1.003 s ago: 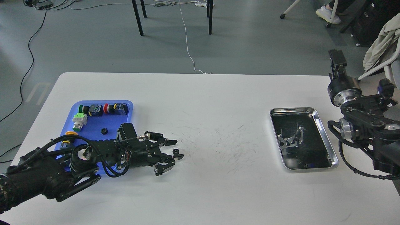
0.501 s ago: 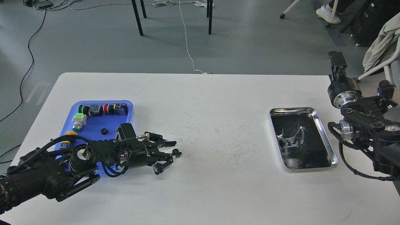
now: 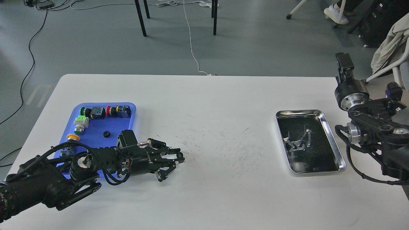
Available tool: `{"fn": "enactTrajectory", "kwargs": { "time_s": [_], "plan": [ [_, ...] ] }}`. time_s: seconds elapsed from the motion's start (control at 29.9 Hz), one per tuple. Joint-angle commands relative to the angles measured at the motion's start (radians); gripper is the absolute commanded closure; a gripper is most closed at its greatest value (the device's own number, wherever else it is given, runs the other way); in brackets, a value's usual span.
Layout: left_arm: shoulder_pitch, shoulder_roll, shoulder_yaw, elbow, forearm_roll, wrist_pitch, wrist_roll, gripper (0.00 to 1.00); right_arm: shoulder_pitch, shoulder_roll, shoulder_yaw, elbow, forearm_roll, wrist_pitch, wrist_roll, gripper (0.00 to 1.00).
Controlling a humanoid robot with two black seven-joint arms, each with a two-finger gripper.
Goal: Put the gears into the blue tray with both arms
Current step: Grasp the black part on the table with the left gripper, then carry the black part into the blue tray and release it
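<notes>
Left fingers [image 3: 174, 155] closed on gear [image 3: 180, 155]; blue tray [image 3: 96, 135] holds another gear [image 3: 106, 134].

Matt white bench [image 3: 223, 95] scuffed with dark scratches, smooth blue plastic tray [image 3: 96, 135], mirror-bright metal tray [image 3: 334, 140], matt black arms with polished silver joint rings.

The left arm [image 3: 48, 185] covers the near right corner of the blue tray [image 3: 96, 131] and runs off the bottom-left edge, the right arm [image 3: 374, 127] is cut by the right edge, and its gripper [image 3: 343, 65] is too small to show 2 separate fingers.
</notes>
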Motion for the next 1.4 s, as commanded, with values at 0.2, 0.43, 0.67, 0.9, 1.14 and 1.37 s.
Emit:
{"fn": "enactTrajectory", "kwargs": {
  "time_s": [0.2, 0.43, 0.67, 0.9, 1.14, 1.37],
  "plan": [
    [0.003, -0.007, -0.002, 0.017, 0.0, 0.016, 0.0, 0.71, -0.002, -0.002, -0.001, 0.003, 0.0, 0.0, 0.0, 0.04],
    [0.003, 0.001, -0.001, 0.024, 0.0, 0.016, 0.0, 0.81, -0.003, -0.002, -0.003, 0.003, 0.0, 0.0, 0.0, 0.04],
    [0.003, 0.013, -0.002, 0.021, 0.0, 0.016, 0.0, 0.9, -0.003, -0.002, -0.003, 0.002, 0.0, 0.0, 0.0, 0.04],
    [-0.011, 0.073, -0.013, 0.004, 0.0, 0.016, 0.0, 0.93, -0.008, -0.002, -0.001, 0.0, -0.001, 0.0, 0.002, 0.04],
    [-0.099, 0.185, -0.024, -0.039, 0.0, 0.016, 0.0, 0.94, -0.014, 0.003, -0.001, -0.002, -0.001, 0.0, 0.003, 0.04],
    [-0.152, 0.34, -0.024, -0.071, 0.0, 0.019, 0.0, 0.94, -0.014, 0.012, 0.0, -0.002, -0.001, 0.0, 0.005, 0.04]
  ]
}}
